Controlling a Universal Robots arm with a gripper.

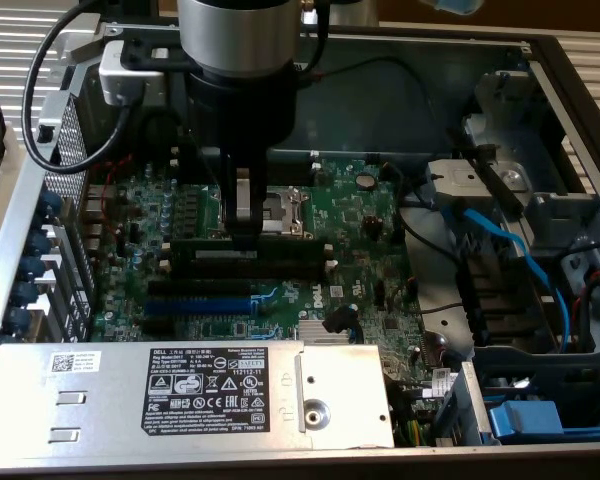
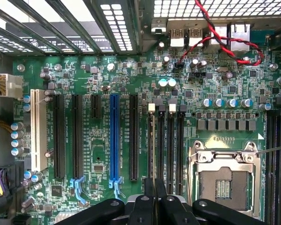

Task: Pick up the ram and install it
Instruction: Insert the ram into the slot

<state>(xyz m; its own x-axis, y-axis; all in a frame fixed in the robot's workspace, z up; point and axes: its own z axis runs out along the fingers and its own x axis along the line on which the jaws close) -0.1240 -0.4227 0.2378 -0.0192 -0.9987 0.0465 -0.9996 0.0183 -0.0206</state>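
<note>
Green motherboard [image 1: 370, 230], grey case [image 1: 410, 100]; hand [image 1: 242, 232] grips ram [image 1: 285, 249]

The gripper [image 1: 245, 228] has a black cylindrical housing [image 1: 242, 110]. Above that housing sits a round silver-grey wrist [image 1: 238, 35]; beside it, on the exterior view's left, a pale grey box [image 1: 130, 75] trails a looping black cable [image 1: 46, 50]. Below the housing hang metal-faced fingers [image 1: 243, 195], their black links [image 2: 143, 211] carrying what look like round screw heads [image 2: 203, 203].

Middle of the ram [image 1: 285, 247] behind the fingers [image 1: 242, 205]; label [image 1: 205, 390] print illegibly small.
</note>
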